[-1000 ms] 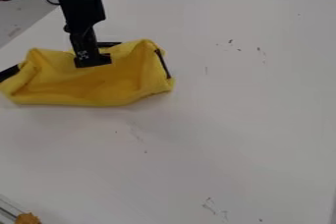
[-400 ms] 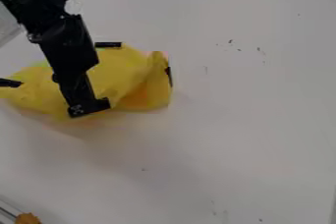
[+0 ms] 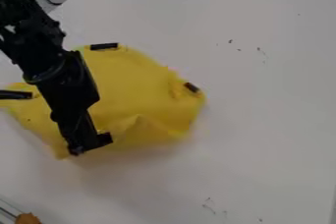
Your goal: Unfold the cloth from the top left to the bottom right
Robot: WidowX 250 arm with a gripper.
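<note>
Cloth (image 3: 141, 85) on white table (image 3: 263, 120), fingers (image 3: 102, 140) pinching its near edge, 3 black strips (image 3: 103, 46)

Gripper (image 3: 91, 144) has been brought down the left side of the frame. Yellow cloth (image 3: 134, 83) has been spread from a narrow bundle, near edge drawn lower, right end shifted further right. Right black strip (image 3: 191, 87) moved down and right; left black strip (image 3: 15, 95) lowered.

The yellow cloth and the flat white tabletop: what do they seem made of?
The yellow cloth looks like soft, matte fabric, perhaps cotton or microfibre, since it bends into loose folds. The white tabletop could be laminate or painted board: smooth, dull, with small dark marks.
</note>
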